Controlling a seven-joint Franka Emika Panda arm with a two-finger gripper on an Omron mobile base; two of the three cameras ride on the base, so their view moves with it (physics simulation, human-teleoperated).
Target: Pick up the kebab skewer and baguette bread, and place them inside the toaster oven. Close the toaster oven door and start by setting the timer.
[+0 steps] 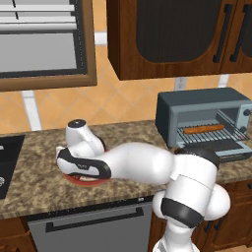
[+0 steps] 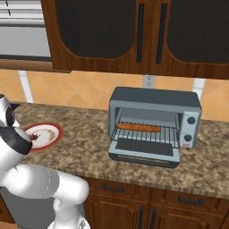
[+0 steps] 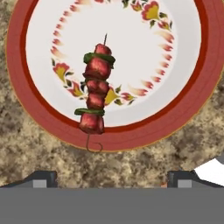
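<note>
The kebab skewer (image 3: pixel 95 94), red meat chunks with green pieces on a thin stick, lies on a white plate with a red rim (image 3: pixel 188 109). My gripper (image 3: pixel 111 179) hovers straight above the plate, open and holding nothing, with its fingertips (image 3: pixel 41 178) wide apart. The skewer sits just ahead of them, a little left of centre. The baguette bread (image 2: pixel 138 128) rests on the wire rack inside the toaster oven (image 2: pixel 154 99). The toaster oven door (image 2: pixel 143 150) is folded down, open. From the left base view, the baguette bread (image 1: pixel 203 129) shows inside the toaster oven (image 1: pixel 197 106).
The plate (image 2: pixel 44 135) sits on the speckled granite counter (image 2: pixel 85 147), well to the left of the oven. Dark wooden cabinets (image 2: pixel 134 36) hang above. A black cooktop (image 1: pixel 7 157) lies at the far left. The oven's knobs (image 2: pixel 191 120) are on its right side.
</note>
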